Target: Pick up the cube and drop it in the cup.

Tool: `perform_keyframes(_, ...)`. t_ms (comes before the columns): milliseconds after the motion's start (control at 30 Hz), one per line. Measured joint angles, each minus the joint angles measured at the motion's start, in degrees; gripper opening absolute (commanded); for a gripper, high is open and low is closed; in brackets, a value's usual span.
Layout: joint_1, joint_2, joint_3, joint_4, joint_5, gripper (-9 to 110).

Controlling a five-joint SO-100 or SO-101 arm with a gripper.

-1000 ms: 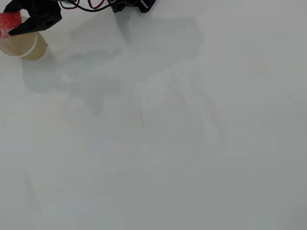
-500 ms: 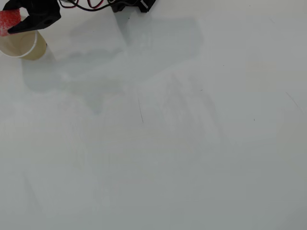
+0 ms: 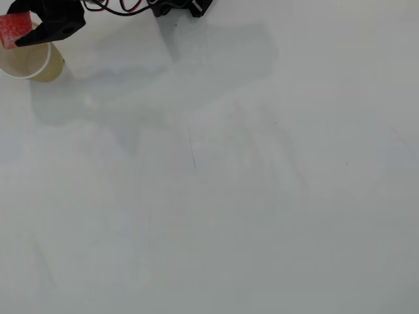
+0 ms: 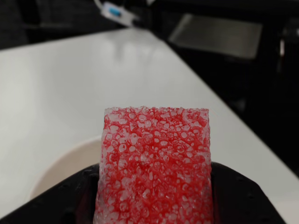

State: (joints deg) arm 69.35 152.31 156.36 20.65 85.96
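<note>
Cube [image 4: 154, 165] looks like light, squishy sponge, so a gentle side pinch does it; gripper [image 3: 18, 31] clamps it by the flanks over the cup's [image 3: 36, 65] rim.

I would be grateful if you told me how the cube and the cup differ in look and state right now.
The cube is bright red and spongy; the cup is cream-white with a smooth round rim. The cube is held up off the table in the gripper, jaws closed on it; the cup stands upright on the table. The cube is smaller than the cup's mouth.
</note>
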Motion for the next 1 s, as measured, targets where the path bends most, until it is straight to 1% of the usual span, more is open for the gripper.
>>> perform_keyframes(600, -1.4, 0.9, 0.0, 1.3, 0.0, 14)
perform_keyframes(1000, -1.4, 0.9, 0.0, 1.2, 0.0, 29)
